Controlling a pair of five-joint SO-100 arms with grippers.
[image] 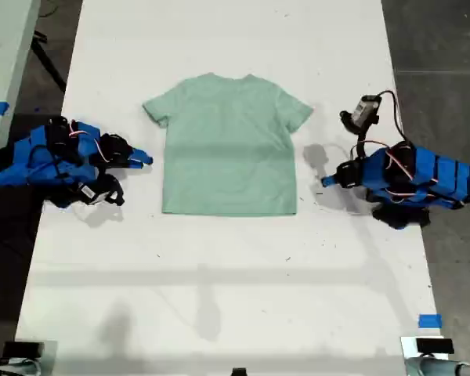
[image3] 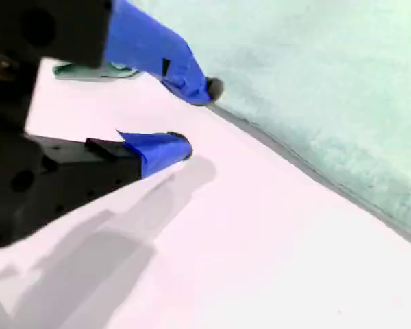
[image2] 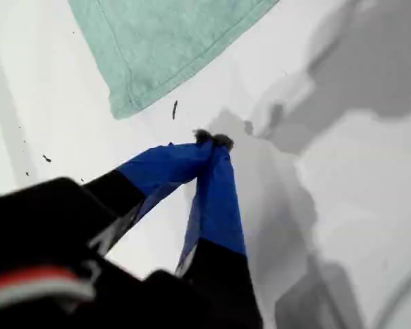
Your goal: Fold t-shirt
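Blue-taped fingers, first item: my first gripper (image: 327, 182) (image2: 212, 140), at the exterior view's right. The two fingers (image2: 216, 199) are brought together so that their dark tips meet. Nothing is between them. The tips sit on or just above the bare white surface (image: 219, 274); which of the two cannot be told. They are near the t-shirt's hem corner but apart from it.

Second item: my second gripper (image: 145, 159) (image3: 198, 116), at the exterior view's left.
- The fingers (image3: 157, 48) are parted by a moderate gap and grip nothing.
- One tip lies just beside the t-shirt's side edge. The other is over plain surface, a little further out.
- Whether the nearer tip touches the cloth cannot be told.

Third item: small plain pale mint-green short-sleeved cloth t-shirt (image: 229, 145) (image2: 164, 41) (image3: 315, 82).
- It has a round neckline and an unprinted front.
- It is spread flat and unfolded at the middle of the surface, between the two arms.
- In the exterior view the neckline points toward the top and the straight hem toward the bottom.
- Both sleeves are spread outward.
- The cloth looks smooth, with a stitched seam along the hem and side edge visible in the first wrist view.

Fourth item: long white surface, carrying both blue and black arms and their grey shadows.

Fifth item: a scrap of blue tape (image: 429, 320) near the surface's lower corner at the exterior view's right.
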